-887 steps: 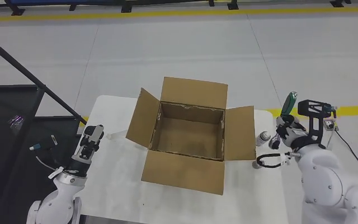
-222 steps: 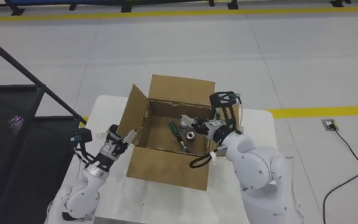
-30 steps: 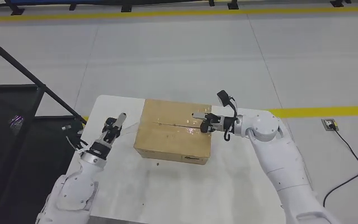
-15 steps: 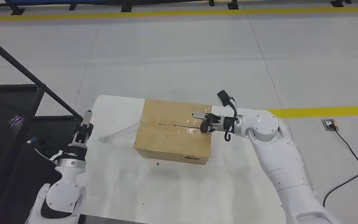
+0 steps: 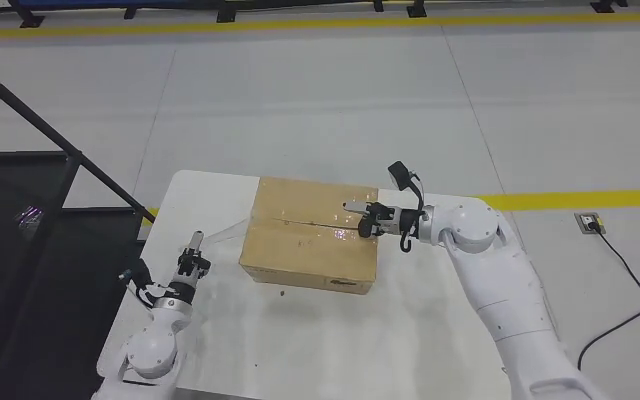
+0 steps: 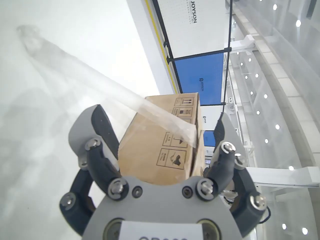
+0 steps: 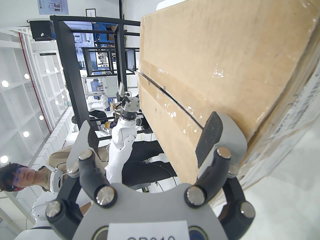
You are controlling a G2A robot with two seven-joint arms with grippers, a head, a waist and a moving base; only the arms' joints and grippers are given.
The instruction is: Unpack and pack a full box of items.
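Box (image 5: 312,235): flaps closed, on the table (image 5: 420,340), nearer its far edge.
My right gripper (image 5: 352,218): spread wide at the box's right top edge, holding nothing.
My left gripper (image 6: 160,117): wide apart near the table's left edge, facing the box.
Tape strip (image 5: 215,238): clear, slanting from the box's left side to the table.

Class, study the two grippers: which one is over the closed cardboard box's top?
The right gripper, open over the cardboard box by its top seam. The left gripper, also open, stands off the box's side above the table.
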